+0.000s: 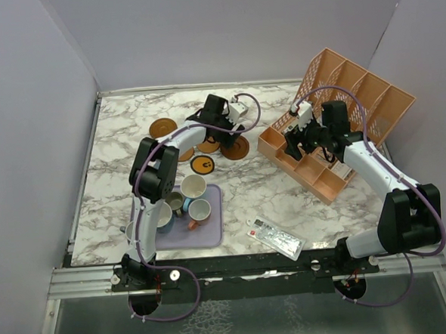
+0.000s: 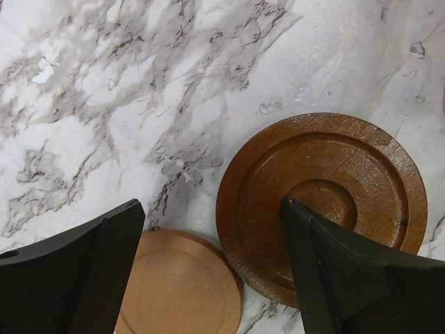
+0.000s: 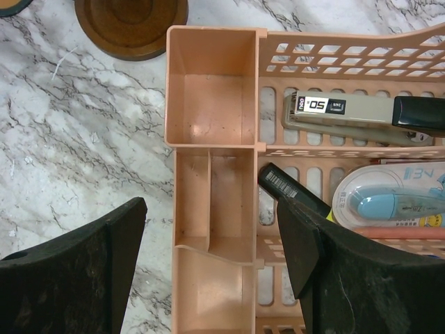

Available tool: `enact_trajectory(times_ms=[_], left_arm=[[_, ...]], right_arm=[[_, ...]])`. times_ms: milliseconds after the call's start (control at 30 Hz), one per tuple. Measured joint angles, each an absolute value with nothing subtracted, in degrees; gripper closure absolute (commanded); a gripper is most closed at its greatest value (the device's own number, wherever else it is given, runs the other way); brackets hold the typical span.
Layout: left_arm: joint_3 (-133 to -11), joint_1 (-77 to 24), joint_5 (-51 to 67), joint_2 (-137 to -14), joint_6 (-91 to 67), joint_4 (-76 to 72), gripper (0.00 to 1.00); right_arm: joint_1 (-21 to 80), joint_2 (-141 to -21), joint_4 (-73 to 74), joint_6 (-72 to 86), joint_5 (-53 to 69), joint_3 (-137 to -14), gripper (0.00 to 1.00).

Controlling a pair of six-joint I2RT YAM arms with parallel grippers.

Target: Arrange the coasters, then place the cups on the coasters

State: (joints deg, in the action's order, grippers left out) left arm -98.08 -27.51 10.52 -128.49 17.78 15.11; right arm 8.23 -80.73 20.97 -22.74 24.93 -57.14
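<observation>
Overhead, the marble worktop (image 1: 115,143) carries the orange organiser (image 1: 358,90), where my right jaws hang wide, holding nothing. The lavender tray (image 1: 212,236), seen from overhead alone, is crowded with cups (image 1: 193,186). My left jaws gape wide and empty over a dark brown coaster (image 2: 334,174) just beside a tan coaster (image 2: 181,285); my left wrist view shows its rings. My right wrist view shows the stapler (image 3: 348,111).

Non-task clutter: a peach-orange slotted plastic organiser (image 1: 355,91) sits far right on the white marble-look tabletop (image 1: 247,188). A grey stapler with a black end (image 3: 361,115) and a packaged light-blue correction tape (image 3: 389,205) are lying in it. There's a lavender rectangular tray (image 1: 214,234) near left, with a flat clear packet (image 1: 275,238) just right of it by the near edge.
</observation>
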Motion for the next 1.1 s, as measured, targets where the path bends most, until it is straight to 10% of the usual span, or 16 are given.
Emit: enact_trajectory(times_ms=[1100], left_arm=[[-103.6, -14.0, -0.3, -132.6, 14.8, 12.6, 0.24]], right_arm=[[8.2, -81.6, 21.0, -22.8, 24.9, -57.1, 0.23]])
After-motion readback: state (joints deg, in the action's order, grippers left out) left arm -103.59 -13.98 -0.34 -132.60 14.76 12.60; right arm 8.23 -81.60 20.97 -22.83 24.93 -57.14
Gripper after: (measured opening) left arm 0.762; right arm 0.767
